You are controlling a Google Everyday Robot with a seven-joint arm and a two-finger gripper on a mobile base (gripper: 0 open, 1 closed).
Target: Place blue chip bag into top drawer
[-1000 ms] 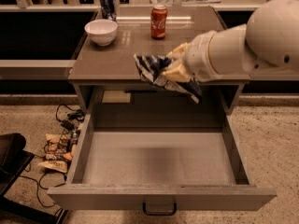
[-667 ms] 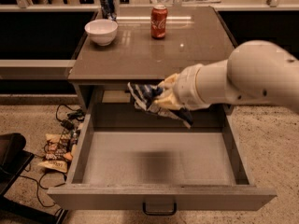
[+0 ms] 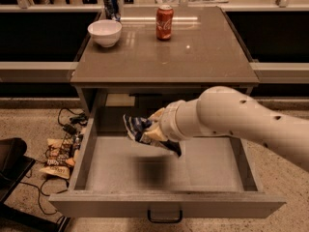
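Note:
My gripper (image 3: 150, 131) is shut on the blue chip bag (image 3: 141, 131), a crinkled navy bag with white patches. It holds the bag in the air over the back left middle of the open top drawer (image 3: 116, 170). The bag's shadow falls on the drawer's flat grey bottom below it. The drawer is pulled fully out, with its thick front panel and small dark loop handle (image 3: 164, 216) toward me. My white arm comes in from the right and covers part of the drawer's right side.
On the counter top (image 3: 203, 52) stand a white bowl (image 3: 105, 32), a red soda can (image 3: 164, 21) and a blue can (image 3: 111, 5). Tan wrappers (image 3: 59, 161) and black cables lie on the floor at the drawer's left. A black object sits at far left.
My gripper has carried the chip bag down and toward me, from the counter's front edge to over the open drawer. The drawer and counter items have not moved.

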